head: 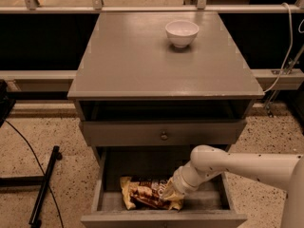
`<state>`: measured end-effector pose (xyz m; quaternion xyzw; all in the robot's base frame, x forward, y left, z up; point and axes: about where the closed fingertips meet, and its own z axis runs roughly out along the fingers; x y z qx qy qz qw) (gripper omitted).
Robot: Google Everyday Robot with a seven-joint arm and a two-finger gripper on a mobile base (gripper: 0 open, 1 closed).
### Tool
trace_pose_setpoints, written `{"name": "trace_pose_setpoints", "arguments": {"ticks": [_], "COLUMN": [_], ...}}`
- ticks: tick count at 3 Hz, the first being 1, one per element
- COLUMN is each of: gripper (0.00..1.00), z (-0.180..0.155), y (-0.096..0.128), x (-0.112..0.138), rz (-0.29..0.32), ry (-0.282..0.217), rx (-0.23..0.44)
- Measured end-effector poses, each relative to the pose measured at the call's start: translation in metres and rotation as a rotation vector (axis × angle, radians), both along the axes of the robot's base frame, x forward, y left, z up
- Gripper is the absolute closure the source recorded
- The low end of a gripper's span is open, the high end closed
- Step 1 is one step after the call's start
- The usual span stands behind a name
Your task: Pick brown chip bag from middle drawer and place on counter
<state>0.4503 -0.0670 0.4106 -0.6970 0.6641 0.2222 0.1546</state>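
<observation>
The brown chip bag [145,193] lies crumpled on the floor of the open middle drawer [209,207], left of centre, with tan-yellow edges. My gripper [170,193] reaches down into the drawer from the right on a white arm and sits against the bag's right end. The bag rests on the drawer floor. The grey counter [142,56] is the cabinet's top, above the drawer.
A white bowl [181,32] stands at the back right of the counter. A shut drawer front with a round knob [164,136] is just above the open drawer. A black stand leg [42,189] lies on the floor at left. A cable [285,56] hangs at right.
</observation>
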Motion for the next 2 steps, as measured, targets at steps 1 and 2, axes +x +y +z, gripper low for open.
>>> {"name": "trace_pose_setpoints", "arguments": {"ticks": [1,2], "gripper": [1.00,1.00], "z": [0.000,0.019], "y": [0.000,0.009], "x": [0.000,0.003], "rz": [0.000,0.010], "ry": [0.000,-0.040], "rx": [0.000,0.037]}}
